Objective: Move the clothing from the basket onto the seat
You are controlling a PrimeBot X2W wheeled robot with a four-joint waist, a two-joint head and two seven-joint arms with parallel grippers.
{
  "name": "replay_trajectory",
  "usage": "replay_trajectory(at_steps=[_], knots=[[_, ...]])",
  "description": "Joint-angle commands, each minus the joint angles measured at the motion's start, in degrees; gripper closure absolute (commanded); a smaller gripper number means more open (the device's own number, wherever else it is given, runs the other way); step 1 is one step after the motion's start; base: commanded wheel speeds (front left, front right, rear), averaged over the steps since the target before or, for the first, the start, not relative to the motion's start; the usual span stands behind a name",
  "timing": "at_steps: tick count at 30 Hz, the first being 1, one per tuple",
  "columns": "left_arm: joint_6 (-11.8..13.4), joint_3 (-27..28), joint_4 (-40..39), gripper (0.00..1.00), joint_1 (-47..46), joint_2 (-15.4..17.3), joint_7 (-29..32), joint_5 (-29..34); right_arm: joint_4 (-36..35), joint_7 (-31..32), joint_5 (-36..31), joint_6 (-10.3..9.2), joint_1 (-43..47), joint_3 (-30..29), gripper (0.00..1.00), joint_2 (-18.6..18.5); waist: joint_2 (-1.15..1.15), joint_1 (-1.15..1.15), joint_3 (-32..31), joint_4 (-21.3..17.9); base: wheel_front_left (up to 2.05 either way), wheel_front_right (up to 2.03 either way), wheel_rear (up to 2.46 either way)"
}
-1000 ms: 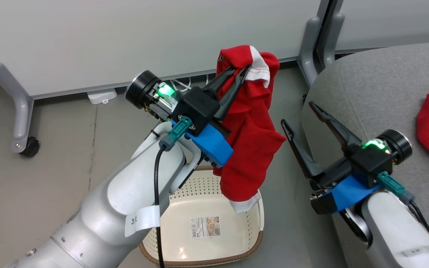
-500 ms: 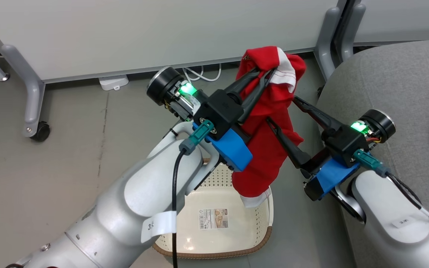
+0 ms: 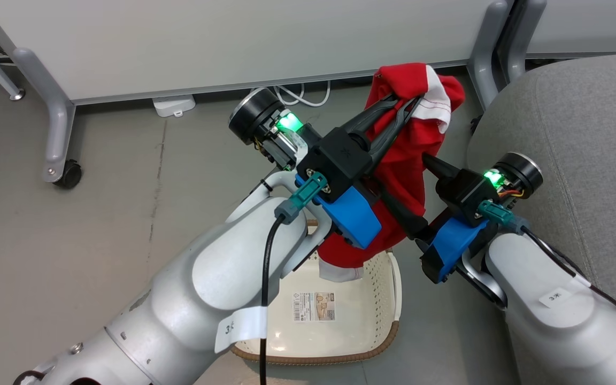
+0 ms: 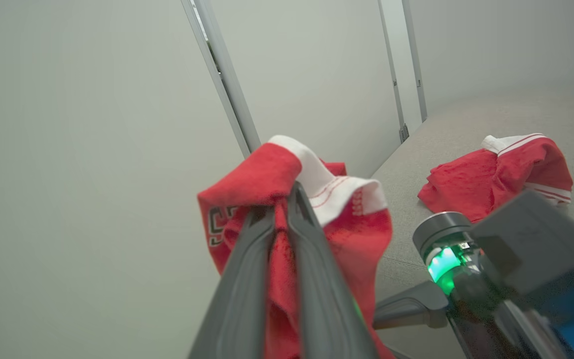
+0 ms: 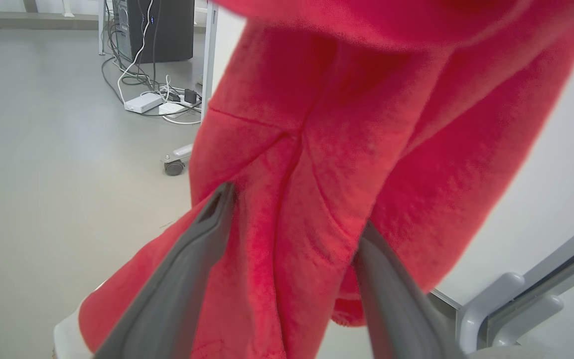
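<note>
My left gripper (image 3: 407,102) is shut on the top of a red garment with white trim (image 3: 412,160) and holds it up above the cream basket (image 3: 382,305), whose base shows a barcode sticker. The left wrist view shows the cloth (image 4: 267,184) pinched between the left gripper's (image 4: 283,199) closed fingers. My right gripper (image 3: 404,179) is open, one finger on either side of the hanging cloth; the right wrist view shows the red fabric (image 5: 317,149) between the spread fingers of the right gripper (image 5: 294,212). A second red garment (image 4: 496,174) lies on the grey seat (image 3: 580,133).
A white partition stands behind on grey legs, one with a castor (image 3: 67,174). A white power strip (image 3: 174,104) and cables lie on the floor under it. More cables and a dark box (image 5: 162,30) lie farther off. The seat's rounded corner is just behind my right gripper.
My right gripper has swung left from beside the seat to the hanging garment, and its open fingers now straddle the cloth. The head camera has shifted. The left gripper still holds the garment.
</note>
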Motion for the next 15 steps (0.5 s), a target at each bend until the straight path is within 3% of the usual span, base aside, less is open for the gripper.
replay_trajectory(at_steps=[1,2,3,4,15], knots=[[0.01,-0.1,-0.2,1.0,-0.9,-0.06,-0.38,0.29,0.61,-0.2,0.35,0.01,-1.22,0.34,0.0,0.42,0.0,0.0,0.11,0.08,0.0,0.0,0.0],[-0.05,-0.11,-0.18,1.0,-0.91,-0.1,-0.34,0.29,0.91,-0.2,0.88,0.01,-1.43,0.31,0.0,0.76,0.0,0.0,0.15,0.13,0.0,0.0,0.0],[-0.09,-0.1,-0.15,1.0,-0.91,-0.12,-0.36,0.3,1.24,-0.2,1.43,0.01,-1.5,0.04,0.64,1.15,0.0,0.0,0.17,0.17,0.0,0.0,0.0],[-0.1,-0.06,-0.11,1.0,-0.91,-0.12,-0.38,0.29,1.4,-0.2,1.83,0.01,-1.57,0.01,1.0,1.5,0.0,0.0,0.18,0.19,0.0,0.0,0.0],[-0.15,0.26,0.38,1.0,-0.35,-0.02,-0.41,0.32,1.37,-0.2,2.66,0.01,-0.65,-0.75,1.0,2.24,0.0,0.0,-0.07,0.11,0.0,0.0,0.0]])
